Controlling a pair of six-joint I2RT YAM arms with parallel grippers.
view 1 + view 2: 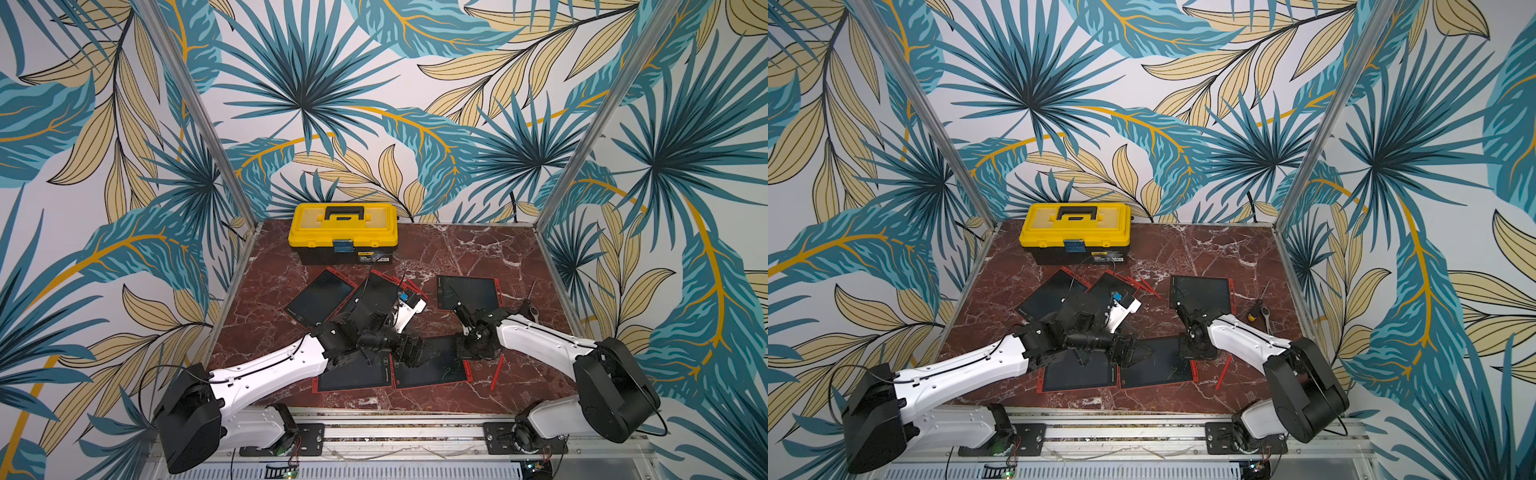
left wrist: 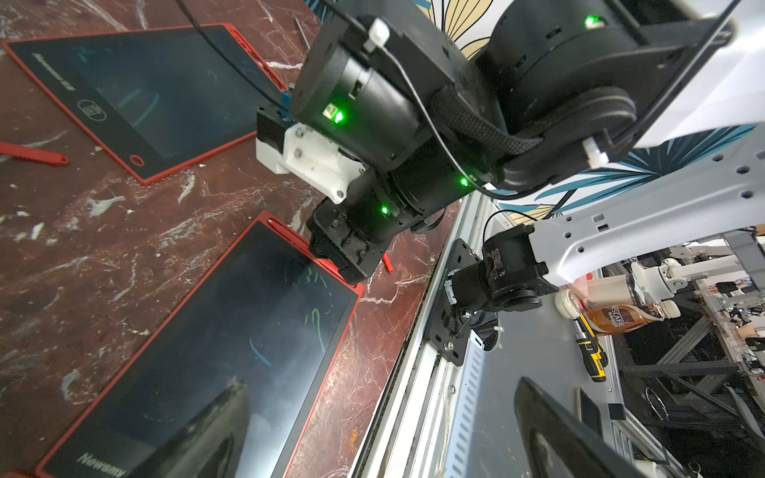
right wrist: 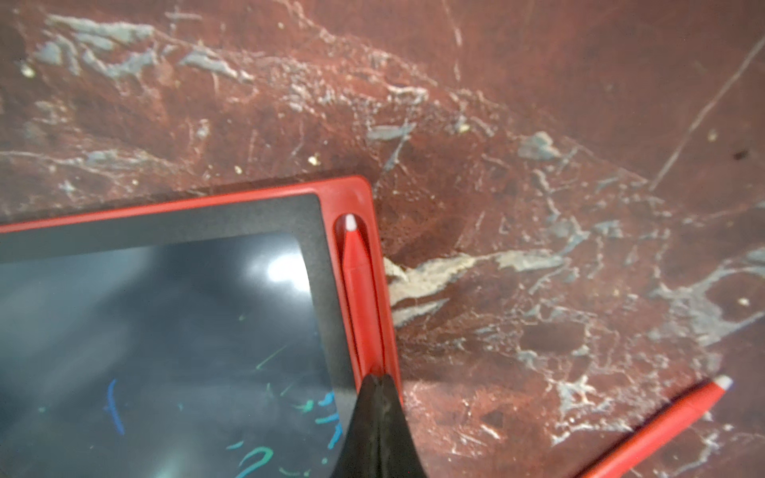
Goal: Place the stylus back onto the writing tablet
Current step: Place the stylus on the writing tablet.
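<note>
Right wrist view: the red stylus [image 3: 360, 289] lies in the side groove of the red-framed tablet [image 3: 165, 314], white tip toward the corner. The right gripper [image 3: 378, 380] is pressed together, its tip touching the stylus's rear part. A second stylus [image 3: 662, 426] lies loose on the desk [image 3: 538, 165] nearby; the left gripper [image 1: 419, 353] hangs spread wide and empty over the same tablet.

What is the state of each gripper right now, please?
Left gripper: open, empty.
Right gripper: closed, tip touching the stylus seated in the tablet slot.
</note>
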